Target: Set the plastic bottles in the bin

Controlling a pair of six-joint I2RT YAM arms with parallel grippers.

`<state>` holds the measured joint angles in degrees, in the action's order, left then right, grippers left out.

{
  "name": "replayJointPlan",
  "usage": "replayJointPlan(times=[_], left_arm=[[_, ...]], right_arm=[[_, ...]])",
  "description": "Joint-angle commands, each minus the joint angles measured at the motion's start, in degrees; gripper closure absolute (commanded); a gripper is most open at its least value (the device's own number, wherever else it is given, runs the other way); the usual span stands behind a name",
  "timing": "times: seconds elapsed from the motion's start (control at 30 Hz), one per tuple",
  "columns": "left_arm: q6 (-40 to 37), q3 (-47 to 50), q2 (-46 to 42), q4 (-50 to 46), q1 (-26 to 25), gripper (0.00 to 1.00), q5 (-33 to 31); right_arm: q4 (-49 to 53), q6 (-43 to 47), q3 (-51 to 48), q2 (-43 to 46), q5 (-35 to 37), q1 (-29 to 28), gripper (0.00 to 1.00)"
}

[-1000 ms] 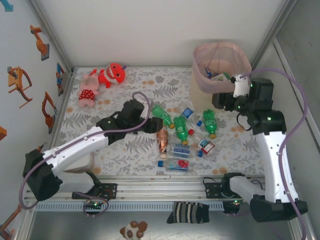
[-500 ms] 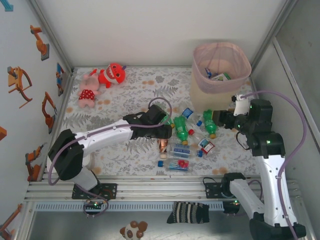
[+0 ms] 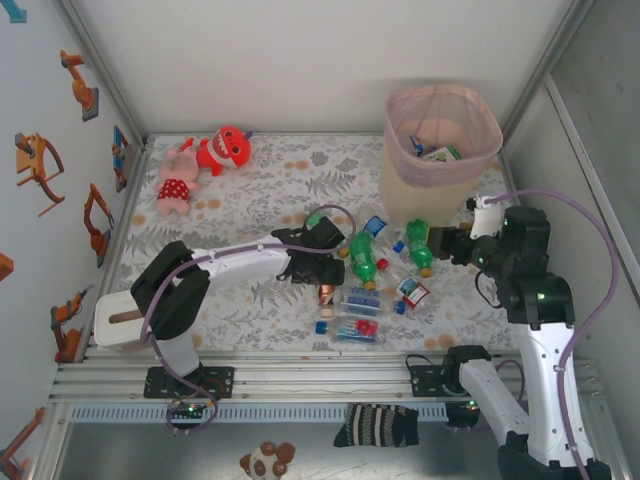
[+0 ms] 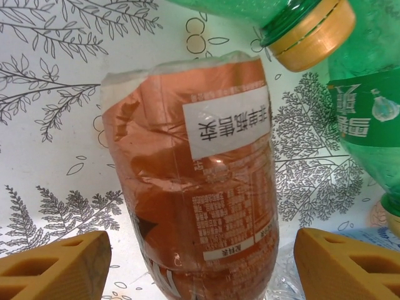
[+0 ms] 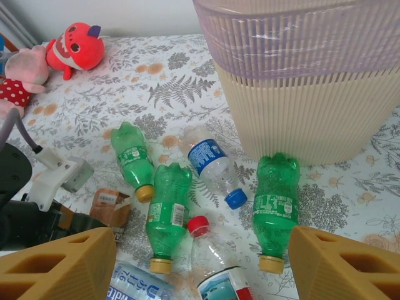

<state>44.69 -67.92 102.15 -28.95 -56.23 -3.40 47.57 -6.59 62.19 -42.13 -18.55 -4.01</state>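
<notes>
Between the tan fingers of the left gripper (image 4: 201, 265), which stand wide apart, lies a brown bottle (image 4: 200, 187) with a gap on each side. Neither finger touches it. Its crumpled orange-brown wrap carries a white sticker of Chinese characters, seen upside down, and blocks of fine print too small to read. The bottle's lower end is cut off by the frame edge. Just beyond it are a yellow cap (image 4: 312, 31) on a green neck and a second green bottle (image 4: 362, 119), whose label has white Chinese lettering that is only partly in frame.

The right gripper (image 5: 200, 265) is also spread wide and holds nothing. Before it lie three green bottles (image 5: 167, 206) with green labels and yellow caps, and a clear bottle (image 5: 209, 159) with a blue label and blue cap. A red cap (image 5: 199, 226) sits on a clear bottle that is hard to trace. At the bottom edge, a blue label (image 5: 134, 284) is clipped, so its white writing is incomplete.

The bin (image 5: 300, 106) stands upright at the far right of the table, with a pink mesh rim over ribbed cream sides. The nearest green bottle lies close to its foot. From above, a few items (image 3: 435, 152) show inside it, but not clearly.

Everything rests on a white cloth (image 3: 270, 180) printed with grey ferns and orange blossoms. White walls close it in. Two plush toys (image 3: 205, 160) lie at the far left.
</notes>
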Motion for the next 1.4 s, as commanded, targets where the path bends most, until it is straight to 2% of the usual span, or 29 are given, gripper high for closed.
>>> replayJointPlan(times=[0.0,0.3,0.57,0.8,1.0,1.2,1.37], left_arm=[[1.3,0.6,1.3,0.1,-0.1,0.25,0.5],[0.3,1.6,2.2,-0.5,0.2,0.31,-1.2],[-0.2,3.8,-0.7,-1.5,0.7,0.35,-2.2],[-1.7,5.5,-5.4,-2.2,1.3,0.4,-3.7],[-3.6,7.3,-13.1,-2.5,1.8,0.43,-5.1],[-8.5,9.0,-21.1,3.6,1.9,0.45,-2.9],[-15.0,9.9,-26.7,10.2,1.9,0.46,3.4]], right_arm=[[1.6,0.7,-0.4,1.2,-0.2,-0.5,0.28],[3.2,0.3,-1.8,3.7,-0.3,-0.5,0.28],[3.8,-1.4,-0.4,4.1,-0.6,-0.5,0.29],[3.1,-1.9,1.3,2.7,-1.3,-0.5,0.3],[1.7,-3.8,3.6,0.6,-3.7,-0.5,0.32],[0.1,-6.8,3.1,2.0,-6.4,-0.5,0.32],[-1.8,-9.3,3.2,2.5,-7.8,-0.5,0.32]])
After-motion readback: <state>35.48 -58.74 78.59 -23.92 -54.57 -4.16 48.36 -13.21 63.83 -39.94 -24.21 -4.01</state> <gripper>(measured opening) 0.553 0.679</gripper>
